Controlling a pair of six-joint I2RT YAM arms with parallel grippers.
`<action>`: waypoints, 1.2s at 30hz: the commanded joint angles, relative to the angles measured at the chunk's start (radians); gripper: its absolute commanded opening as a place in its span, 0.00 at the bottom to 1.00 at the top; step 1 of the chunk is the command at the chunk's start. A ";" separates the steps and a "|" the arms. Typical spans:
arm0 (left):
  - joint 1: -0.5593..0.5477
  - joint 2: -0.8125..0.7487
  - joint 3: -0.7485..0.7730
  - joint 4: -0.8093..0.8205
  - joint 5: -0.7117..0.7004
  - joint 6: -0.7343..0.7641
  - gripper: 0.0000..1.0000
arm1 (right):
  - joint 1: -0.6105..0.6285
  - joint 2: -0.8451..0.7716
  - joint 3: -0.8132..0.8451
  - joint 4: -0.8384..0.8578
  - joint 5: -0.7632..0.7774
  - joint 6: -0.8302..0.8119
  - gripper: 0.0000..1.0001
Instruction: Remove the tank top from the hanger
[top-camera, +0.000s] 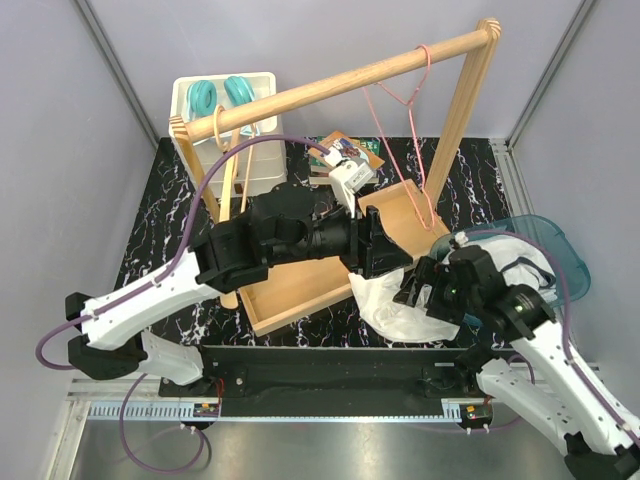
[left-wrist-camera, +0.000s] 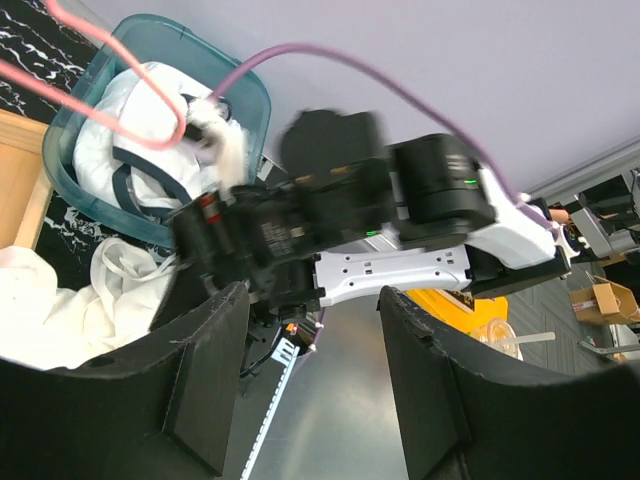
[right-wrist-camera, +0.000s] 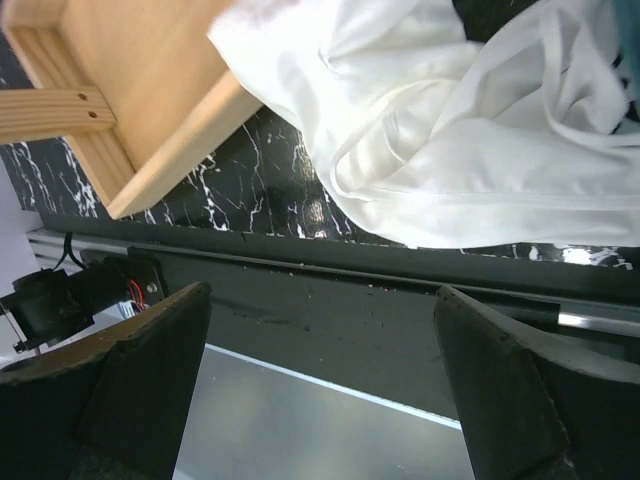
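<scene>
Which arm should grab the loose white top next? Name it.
Right, probably: the right gripper, open, faces the tank top squarely; the left gripper points past it toward the right arm.

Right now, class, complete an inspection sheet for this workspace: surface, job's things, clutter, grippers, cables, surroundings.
Surface: black marbled tabletop, carrying a wooden rack.
Job's things: pink hanger hangs bare on the rack's rod; white tank top lies crumpled at the rack's near corner.
Clutter: teal bin holding white garments; white bin at the back.
Grippers: left gripper open, empty; right gripper open, empty, near the tank top.
Cables: purple cable along each arm.
Surroundings: plain grey walls.
</scene>
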 joint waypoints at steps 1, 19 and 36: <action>-0.018 -0.059 0.021 0.024 -0.028 0.007 0.59 | -0.001 0.084 -0.086 0.149 -0.106 0.045 1.00; -0.039 -0.098 0.001 0.019 -0.056 -0.016 0.59 | 0.001 0.378 -0.363 0.458 0.048 0.223 0.93; -0.043 -0.006 0.083 0.010 -0.026 0.000 0.59 | 0.001 0.290 -0.305 0.441 0.054 0.130 0.00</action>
